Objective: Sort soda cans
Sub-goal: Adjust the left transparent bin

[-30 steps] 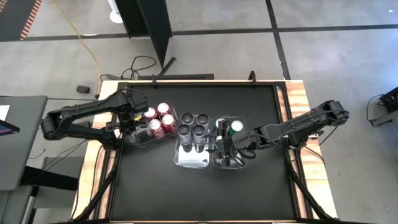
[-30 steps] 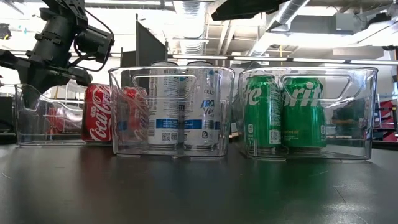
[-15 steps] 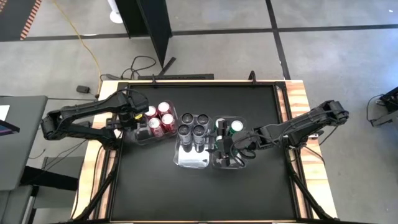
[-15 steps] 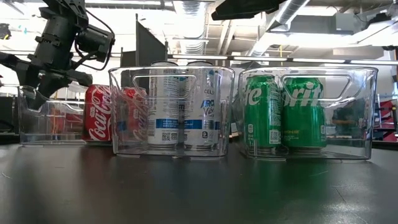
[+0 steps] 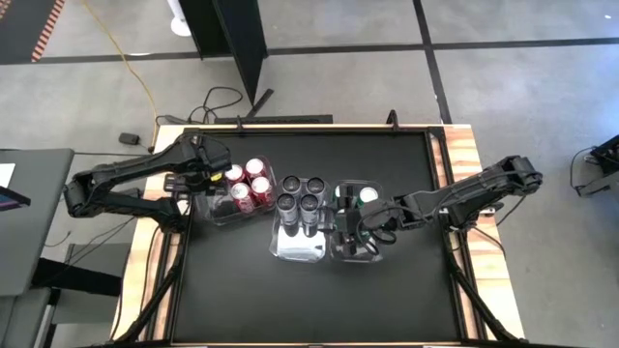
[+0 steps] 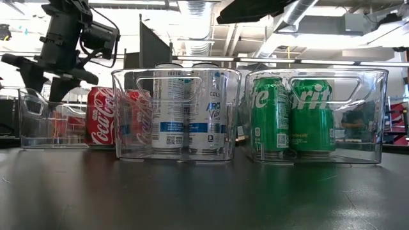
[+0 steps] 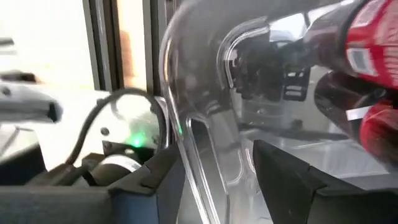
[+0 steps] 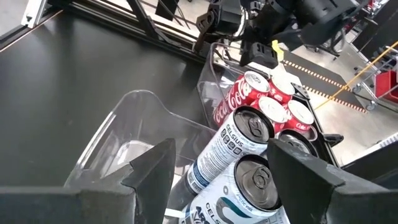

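Three clear bins stand side by side. The left bin (image 5: pixel 219 211) holds red soda cans (image 5: pixel 247 184). Silver-grey cans (image 5: pixel 302 193) stand in the middle bin (image 5: pixel 295 246), and green cans (image 6: pixel 291 115) in the right bin (image 6: pixel 377 115). My left gripper (image 6: pixel 43 92) points down at the left bin's left end and is open. Its fingers stand on either side of that end wall (image 7: pixel 199 143), and I see no touch. My right gripper (image 8: pixel 217 180) hovers open above the right bin's left side (image 5: pixel 338 242), looking across at the silver-grey cans (image 8: pixel 239 134).
The bins sit mid-table on the black top (image 5: pixel 242 300), with bare surface in front of them and behind. The near half of the middle bin (image 8: pixel 124 134) holds no cans. Wooden table edges (image 5: pixel 155 242) run along both sides.
My left gripper has opened and let go of the left bin's end wall, which it was shut on a second ago. Its wrist has rolled a little in place. The bin stays where it was.
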Motion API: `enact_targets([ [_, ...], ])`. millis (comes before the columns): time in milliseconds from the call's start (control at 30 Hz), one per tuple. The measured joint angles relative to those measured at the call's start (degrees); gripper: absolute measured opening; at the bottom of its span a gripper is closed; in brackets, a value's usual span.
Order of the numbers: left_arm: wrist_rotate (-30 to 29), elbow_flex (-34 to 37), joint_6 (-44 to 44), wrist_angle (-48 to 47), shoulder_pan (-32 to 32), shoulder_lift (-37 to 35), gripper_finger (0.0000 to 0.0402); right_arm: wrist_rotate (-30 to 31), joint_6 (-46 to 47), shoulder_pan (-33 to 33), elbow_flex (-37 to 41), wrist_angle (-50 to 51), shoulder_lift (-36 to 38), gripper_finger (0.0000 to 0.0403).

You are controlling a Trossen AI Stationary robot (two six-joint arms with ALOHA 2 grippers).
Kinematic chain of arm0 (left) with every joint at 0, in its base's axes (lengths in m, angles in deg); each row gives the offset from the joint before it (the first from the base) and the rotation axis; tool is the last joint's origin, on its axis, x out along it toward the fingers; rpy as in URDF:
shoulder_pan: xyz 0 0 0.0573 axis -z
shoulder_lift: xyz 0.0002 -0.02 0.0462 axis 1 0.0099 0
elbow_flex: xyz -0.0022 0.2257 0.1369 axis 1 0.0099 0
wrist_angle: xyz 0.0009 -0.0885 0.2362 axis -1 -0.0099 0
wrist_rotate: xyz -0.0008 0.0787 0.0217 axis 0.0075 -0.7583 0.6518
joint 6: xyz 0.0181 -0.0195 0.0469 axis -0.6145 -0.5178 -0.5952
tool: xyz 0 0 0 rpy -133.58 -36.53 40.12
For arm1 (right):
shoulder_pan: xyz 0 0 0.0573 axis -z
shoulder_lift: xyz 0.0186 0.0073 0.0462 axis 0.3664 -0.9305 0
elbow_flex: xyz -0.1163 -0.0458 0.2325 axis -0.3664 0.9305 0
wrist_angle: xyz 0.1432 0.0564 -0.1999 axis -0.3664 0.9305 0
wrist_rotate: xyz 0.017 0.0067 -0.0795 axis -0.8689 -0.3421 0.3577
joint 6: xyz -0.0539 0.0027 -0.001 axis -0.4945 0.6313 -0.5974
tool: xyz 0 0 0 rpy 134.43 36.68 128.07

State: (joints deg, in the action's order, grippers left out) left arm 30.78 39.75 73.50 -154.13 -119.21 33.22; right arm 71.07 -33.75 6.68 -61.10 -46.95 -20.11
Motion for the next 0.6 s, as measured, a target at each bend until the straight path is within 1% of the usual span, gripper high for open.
enact_targets([
  [300,-7.35,-7.06,-5.31,-7.32,0.96,0.0,0.0183,0.0,-0.55,0.81,0.0,-3.61,0.0,0.027],
  [400,-9.98,-9.37,-7.2,-8.17,2.26,0.0,0.0183,-0.01,-0.72,1.16,0.0,-6.76,0.0,0.027],
  [500,-12.72,-11.63,-9.24,-8.39,4.21,-0.01,0.0183,-0.15,-3.46,1.59,0.0,-10.27,0.0,0.027],
  [600,-15.58,-13.7,-11.13,-8.25,6.59,-0.66,0.0183,-1.54,-5.84,2.15,-0.76,-12.69,0.0,0.027],
])
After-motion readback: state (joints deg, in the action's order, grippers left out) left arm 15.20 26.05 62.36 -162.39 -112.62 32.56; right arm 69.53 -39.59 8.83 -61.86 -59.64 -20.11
